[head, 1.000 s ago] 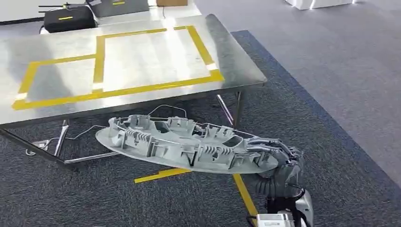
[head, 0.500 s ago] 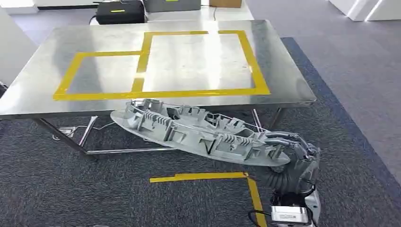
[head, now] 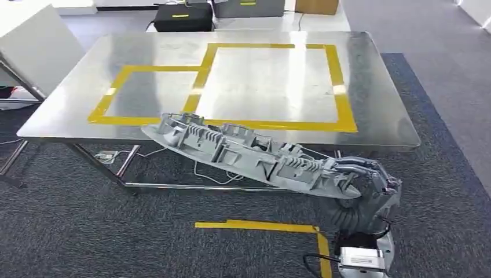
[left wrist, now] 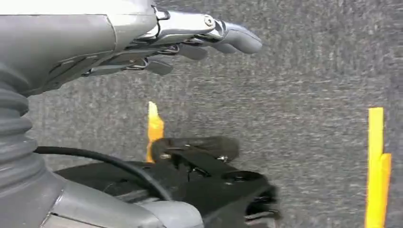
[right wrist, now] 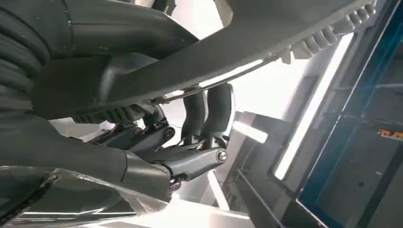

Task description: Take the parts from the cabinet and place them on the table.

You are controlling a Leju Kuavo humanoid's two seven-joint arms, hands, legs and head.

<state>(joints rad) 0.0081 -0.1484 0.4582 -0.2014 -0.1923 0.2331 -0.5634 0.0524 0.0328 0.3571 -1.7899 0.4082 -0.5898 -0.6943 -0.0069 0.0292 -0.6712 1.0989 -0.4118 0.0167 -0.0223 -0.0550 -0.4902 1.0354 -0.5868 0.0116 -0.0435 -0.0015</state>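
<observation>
Grey ribbed plastic part (head: 249, 153), long and oval, held in the air, tilted, its far end over the near edge of the steel table (head: 382, 110). Right hand (head: 370, 179) grips its near end, fingers (right wrist: 209, 111) curled over the rim. Left hand (left wrist: 190, 40) holds nothing, fingers extended over grey carpet (left wrist: 304, 71) (yellow tape strips (left wrist: 377, 161) on it). Yellow tape rectangles (head: 341, 87) mark the tabletop.

A black case (head: 182, 18) and a grey box (head: 249, 7) sit at twelve o'clock. A white board (head: 40, 43) leans at ten. Yellow floor tape (head: 260, 226) lies at six.
</observation>
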